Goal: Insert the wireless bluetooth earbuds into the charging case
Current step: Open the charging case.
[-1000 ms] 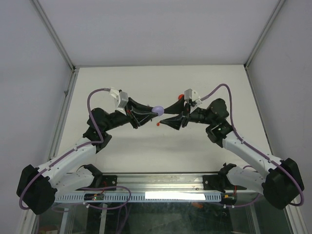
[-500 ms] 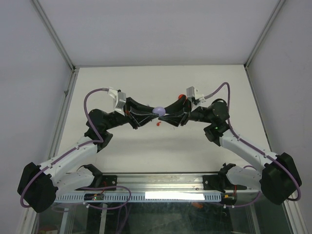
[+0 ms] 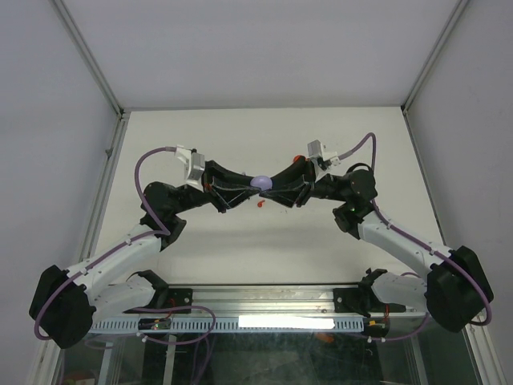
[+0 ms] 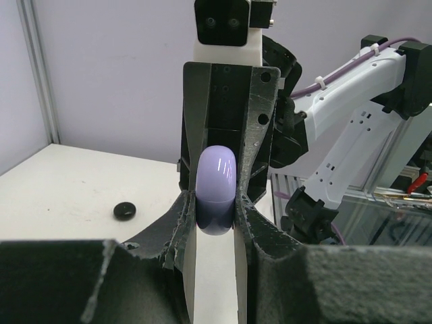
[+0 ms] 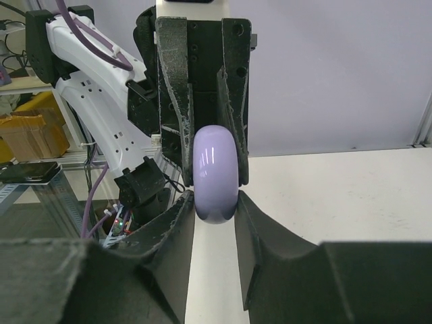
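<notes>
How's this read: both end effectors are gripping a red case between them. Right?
Not quite: the case is lavender, not red. Both wrist views show it. The rest holds: the left end effector and the right end effector both grip it between them.

Left arm [image 3: 120, 249] and right arm [image 3: 401, 241] reach inward, tips meeting; both pairs of jaws pinched narrow.

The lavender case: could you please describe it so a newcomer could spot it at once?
Start at the middle of the white table, where the left arm and right arm meet tip to tip. The case is pinched there between both sets of jaws, above the surface. It alone is glossy pale purple; the red bud lies on the table.
</notes>
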Controlling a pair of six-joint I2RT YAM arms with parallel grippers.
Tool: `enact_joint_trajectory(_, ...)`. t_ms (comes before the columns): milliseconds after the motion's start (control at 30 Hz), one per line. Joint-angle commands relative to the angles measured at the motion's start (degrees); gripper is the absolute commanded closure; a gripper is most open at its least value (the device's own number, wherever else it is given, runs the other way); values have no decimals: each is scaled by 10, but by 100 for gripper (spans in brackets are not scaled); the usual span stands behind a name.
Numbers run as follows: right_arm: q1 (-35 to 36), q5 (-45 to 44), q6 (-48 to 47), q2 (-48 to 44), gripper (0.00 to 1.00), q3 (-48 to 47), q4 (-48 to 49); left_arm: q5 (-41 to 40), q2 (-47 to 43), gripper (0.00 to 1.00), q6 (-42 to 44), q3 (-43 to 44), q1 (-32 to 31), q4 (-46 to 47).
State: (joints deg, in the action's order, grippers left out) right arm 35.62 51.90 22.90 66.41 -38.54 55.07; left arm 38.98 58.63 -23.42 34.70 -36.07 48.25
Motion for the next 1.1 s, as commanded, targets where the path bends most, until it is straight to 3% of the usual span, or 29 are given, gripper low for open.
enact_joint_trajectory(0,7,5,16,2,69,-7,41,3,5,100,-5,-4,-10,42)
enact_joint_trajectory(267,8,7,58,17,74,-6,95,1,18,98,-2,-12,-14,53)
enact_joint_trajectory(400,8,10,59,19,89,-8,97,-3,17,94,2,-15,-15,48)
enact_joint_trajectory(500,6,16,46,17,100,-7,84,-13,6,83,11,-13,-14,22)
enact_joint_trajectory(667,1,24,-14,1,100,-18,-16,-37,-30,56,45,12,-13,-85)
enact_joint_trajectory(900,0,24,-35,-21,100,-46,-174,-31,-56,43,87,52,-8,-207)
enact_joint_trajectory(967,0,46,-118,-23,100,-51,-194,-23,-54,41,92,60,-7,-222)
enact_joint_trajectory(1067,0,54,-120,-23,100,-55,-200,-13,-45,36,100,68,-7,-240)
